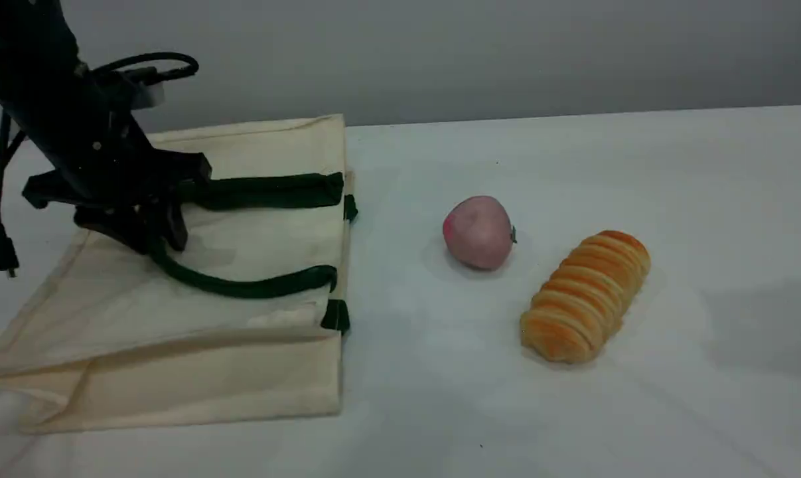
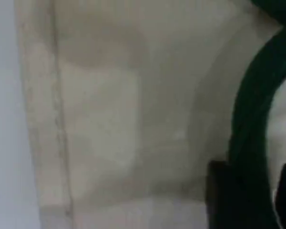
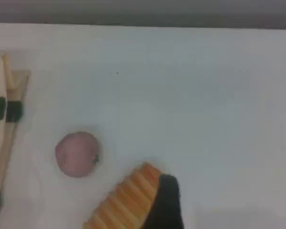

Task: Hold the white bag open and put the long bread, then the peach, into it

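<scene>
So the white bag (image 1: 174, 345) is lying flat on the left side of the bench (image 1: 573, 166), mouth edge facing right toward the food. Its dark green strap handle (image 1: 241, 287) loops back over the canvas. The left gripper (image 1: 153, 242) is down on the bag right at the bend of that strap. In the left wrist view the strap (image 2: 252, 133) runs straight between the two dark fingers (image 2: 219, 195), so the fingers sit on either side of it, but I honestly can't tell if they've actually pinched it or are just around it.

The peach (image 1: 478, 232) sits on the bench to the right of the bag, clear of it. The long bread (image 1: 586, 295) lies just beside the peach, further right and a bit closer to the camera, angled diagonally, not touching the fruit.

The right gripper isn't in the scene view. Its wrist view looks down on the peach (image 3: 77, 154) and the bread (image 3: 126, 200), with one dark fingertip (image 3: 166, 200) overlapping the loaf's end. Its fingers are spread wide, holding nothing.
</scene>
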`<state>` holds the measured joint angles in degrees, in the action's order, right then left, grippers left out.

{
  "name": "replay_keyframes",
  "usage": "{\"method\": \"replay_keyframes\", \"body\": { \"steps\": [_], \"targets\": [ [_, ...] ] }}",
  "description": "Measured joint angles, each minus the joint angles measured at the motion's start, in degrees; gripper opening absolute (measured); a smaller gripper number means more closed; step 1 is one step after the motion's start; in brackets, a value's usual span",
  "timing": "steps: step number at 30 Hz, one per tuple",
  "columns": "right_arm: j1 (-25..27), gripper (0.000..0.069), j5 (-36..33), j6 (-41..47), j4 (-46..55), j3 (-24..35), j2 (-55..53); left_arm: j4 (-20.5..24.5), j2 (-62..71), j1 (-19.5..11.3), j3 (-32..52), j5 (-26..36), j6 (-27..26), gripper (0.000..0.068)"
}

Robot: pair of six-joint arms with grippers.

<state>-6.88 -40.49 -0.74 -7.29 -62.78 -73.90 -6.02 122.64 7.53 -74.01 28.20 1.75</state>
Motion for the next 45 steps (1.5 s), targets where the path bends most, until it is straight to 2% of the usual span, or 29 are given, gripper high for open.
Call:
{"method": "replay_keyframes", "body": {
  "steps": [2, 4, 8, 12, 20, 30, 38, 41, 45],
  "targets": [
    [0.0, 0.0587, 0.0, 0.0, 0.0, 0.0, 0.0, -0.2, 0.0, 0.0, 0.0, 0.0, -1.7, 0.0145],
    [0.0, 0.0587, 0.0, 0.0, 0.0, 0.0, 0.0, -0.2, 0.0, 0.1, 0.0, 0.0, -2.4, 0.0095],
    [0.0, 0.0587, 0.0, 0.0, 0.0, 0.0, 0.0, -0.2, -0.3, 0.1, -0.1, 0.5, -4.5, 0.0095],
    [0.0, 0.0587, -0.4, 0.0, 0.0, 0.0, 0.0, -0.2, -2.5, 0.1, -2.1, 4.5, -7.6, 0.0095],
    [0.0, 0.0587, -0.4, 0.0, 0.0, 0.0, 0.0, -0.2, -11.2, 0.1, -8.6, 17.0, -10.6, 0.0095],
    [0.0, 0.0587, -3.1, 0.2, -0.5, 0.0, 0.0, -0.4, -18.5, 0.1, -11.9, 31.8, -18.6, 0.0095],
    [0.0, 0.0587, -3.1, 0.2, -1.7, 0.0, 0.0, -4.3, -22.6, 0.1, -17.4, 41.4, -23.9, 0.0095],
    [0.0, 0.0587, -3.4, 0.2, -1.7, 0.0, -0.3, -5.8, -24.1, 0.1, -19.9, 42.1, -26.2, 0.0095],
    [0.0, 0.0587, -5.1, 0.2, -3.1, 0.0, -2.4, -10.2, -24.7, 0.1, -24.1, 42.1, -28.7, 0.0095]
  ]
}}
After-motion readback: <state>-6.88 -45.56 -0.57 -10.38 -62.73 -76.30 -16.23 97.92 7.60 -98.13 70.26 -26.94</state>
